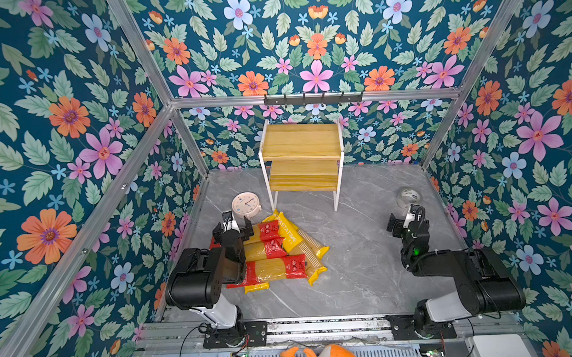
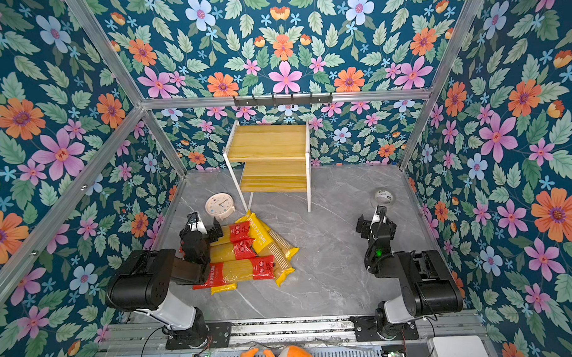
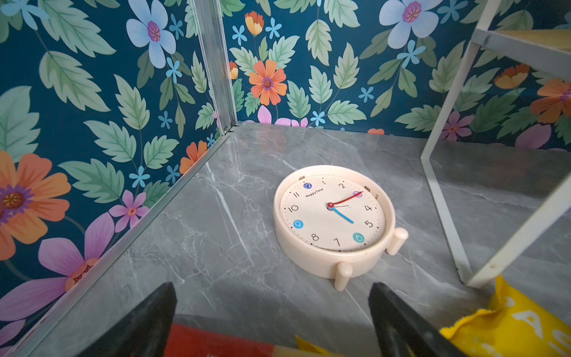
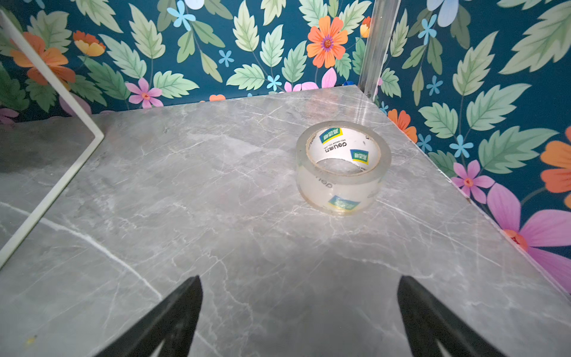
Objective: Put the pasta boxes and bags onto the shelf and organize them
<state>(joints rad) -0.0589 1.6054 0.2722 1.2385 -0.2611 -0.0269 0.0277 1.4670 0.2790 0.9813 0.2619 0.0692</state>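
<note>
Yellow and red pasta packets [image 1: 277, 251] lie heaped on the grey table [image 1: 357, 281], just in front of the shelf [image 1: 301, 141] and towards its left leg. My left gripper [image 3: 272, 293] hangs wide open over the pile's left edge, near the clock [image 3: 333, 216], holding nothing. My right gripper [image 4: 299, 284], also spread wide and empty, hovers well apart from the pile, near the tape [image 4: 343, 167].

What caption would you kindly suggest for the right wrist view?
Open right gripper faces a clear tape roll on the grey marble table.
</note>
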